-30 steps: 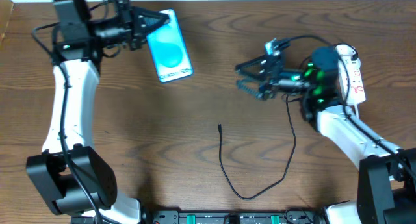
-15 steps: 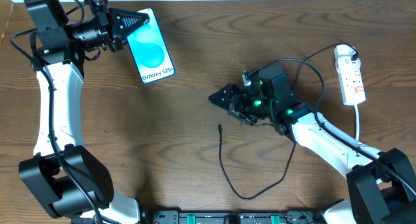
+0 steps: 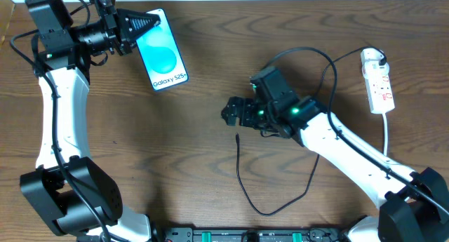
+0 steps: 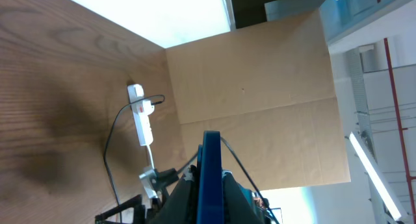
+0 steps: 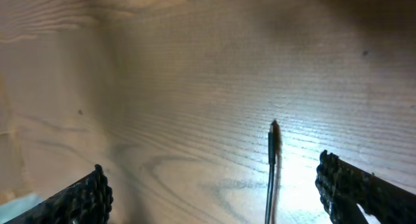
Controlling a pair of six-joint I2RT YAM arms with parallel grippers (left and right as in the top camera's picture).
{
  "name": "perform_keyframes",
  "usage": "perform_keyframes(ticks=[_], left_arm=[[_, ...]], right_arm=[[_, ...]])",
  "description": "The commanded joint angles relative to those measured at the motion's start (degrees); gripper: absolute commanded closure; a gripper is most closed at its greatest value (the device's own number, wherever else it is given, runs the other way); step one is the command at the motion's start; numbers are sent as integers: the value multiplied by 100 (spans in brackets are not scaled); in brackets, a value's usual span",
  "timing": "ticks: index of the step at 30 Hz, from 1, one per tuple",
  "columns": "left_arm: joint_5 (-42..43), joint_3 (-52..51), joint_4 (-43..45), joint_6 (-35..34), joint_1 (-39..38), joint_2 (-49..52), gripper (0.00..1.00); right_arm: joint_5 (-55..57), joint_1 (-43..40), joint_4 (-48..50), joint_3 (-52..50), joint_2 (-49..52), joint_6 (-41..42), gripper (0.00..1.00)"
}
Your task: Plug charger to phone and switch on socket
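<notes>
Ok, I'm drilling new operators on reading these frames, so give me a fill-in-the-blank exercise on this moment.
1. The left gripper is shut on the ____.
2. The right gripper, near the tip of the charger, has its jaws ____, with nothing between them.
3. The socket lies on the robot's ____ side.

Missing words: phone; open; right.
</notes>
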Motion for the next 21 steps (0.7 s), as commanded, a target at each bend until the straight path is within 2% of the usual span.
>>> perform_keyframes(ticks=[1,5,10,21], left_arm=[[258,-13,11,35,28,-13,93],[258,-13,11,35,28,-13,93],[258,-13,11,35,28,-13,93],[256,-13,11,37,28,-13,93]], right_arm=[[732,225,-201,284,291,-208,1],[800,411,-448,553,883,-138,7],[1080,525,-741,804,1368,-4,8],[1204,699,-887,820,1845,44,14]])
